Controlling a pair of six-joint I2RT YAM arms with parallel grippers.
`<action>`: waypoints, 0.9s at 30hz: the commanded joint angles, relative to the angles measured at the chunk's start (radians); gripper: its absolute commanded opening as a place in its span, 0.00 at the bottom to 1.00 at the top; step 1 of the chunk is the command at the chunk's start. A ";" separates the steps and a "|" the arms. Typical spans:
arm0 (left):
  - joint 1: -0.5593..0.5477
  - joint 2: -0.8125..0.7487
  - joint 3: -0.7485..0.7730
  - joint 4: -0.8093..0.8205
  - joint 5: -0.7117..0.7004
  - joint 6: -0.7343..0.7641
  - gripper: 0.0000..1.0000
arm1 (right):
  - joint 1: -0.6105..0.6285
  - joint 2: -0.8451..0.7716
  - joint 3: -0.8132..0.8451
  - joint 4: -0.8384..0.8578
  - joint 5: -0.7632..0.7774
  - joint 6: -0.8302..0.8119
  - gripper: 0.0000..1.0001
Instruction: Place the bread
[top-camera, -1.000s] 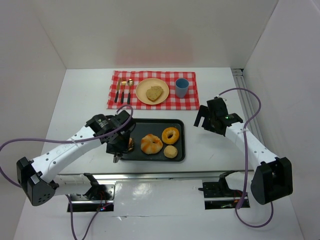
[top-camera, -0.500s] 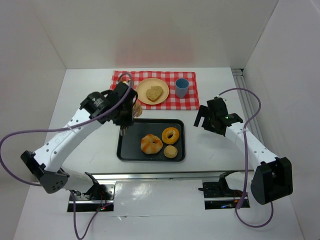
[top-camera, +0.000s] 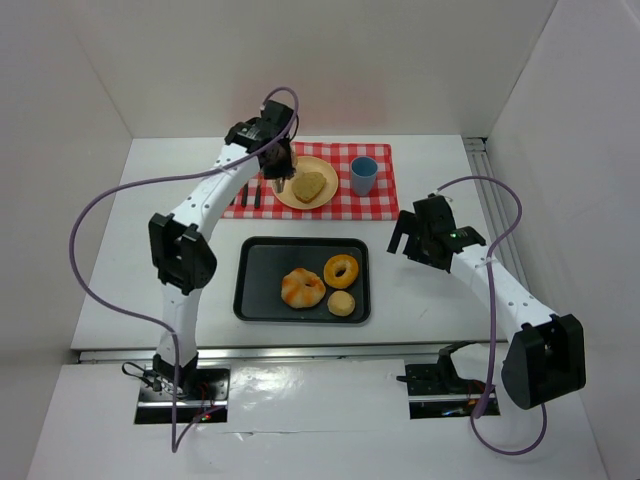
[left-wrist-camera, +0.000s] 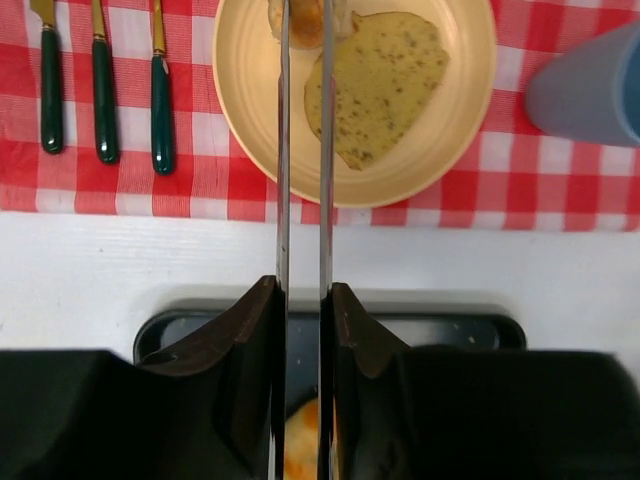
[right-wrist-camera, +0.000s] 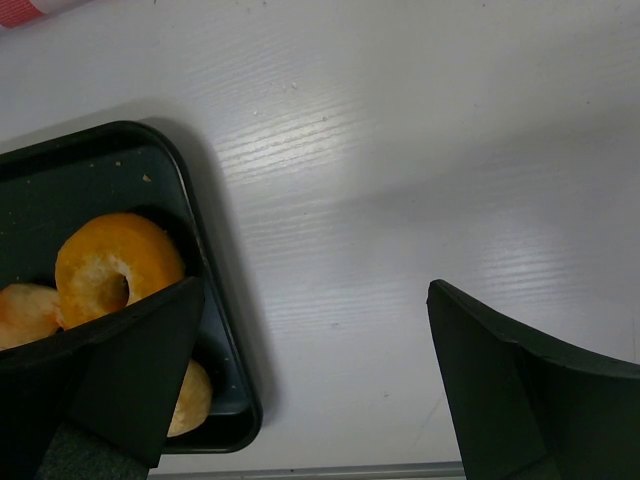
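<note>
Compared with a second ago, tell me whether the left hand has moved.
Yes. The left hand, opening around a small roll, has gone from the black tray's near-left corner to the far side, over the yellow plate.

Light was bright and even, with soft shadows beside the tray (top-camera: 258, 292). The right wrist view showed sheen on the table (right-wrist-camera: 400, 150) and blurred, dark fingers (right-wrist-camera: 520, 385).

Probably a lab: white booth walls (top-camera: 340, 60) enclose a checked placemat (top-camera: 380, 205).

Bare table (top-camera: 170, 230) between tray (top-camera: 262, 270) and cloth (top-camera: 380, 205), cup (top-camera: 363, 175) (upright) just right of plate (top-camera: 333, 178), cutlery (top-camera: 245, 188) left
</note>
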 joint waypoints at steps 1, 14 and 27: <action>0.006 0.041 0.065 0.049 0.023 0.034 0.36 | 0.014 -0.020 0.030 0.016 0.003 0.013 1.00; 0.038 -0.007 -0.008 0.069 0.066 0.034 0.64 | 0.014 -0.029 0.020 0.007 0.014 0.013 1.00; -0.107 -0.418 -0.385 0.092 0.078 0.109 0.62 | 0.014 -0.057 0.030 -0.003 0.023 0.013 1.00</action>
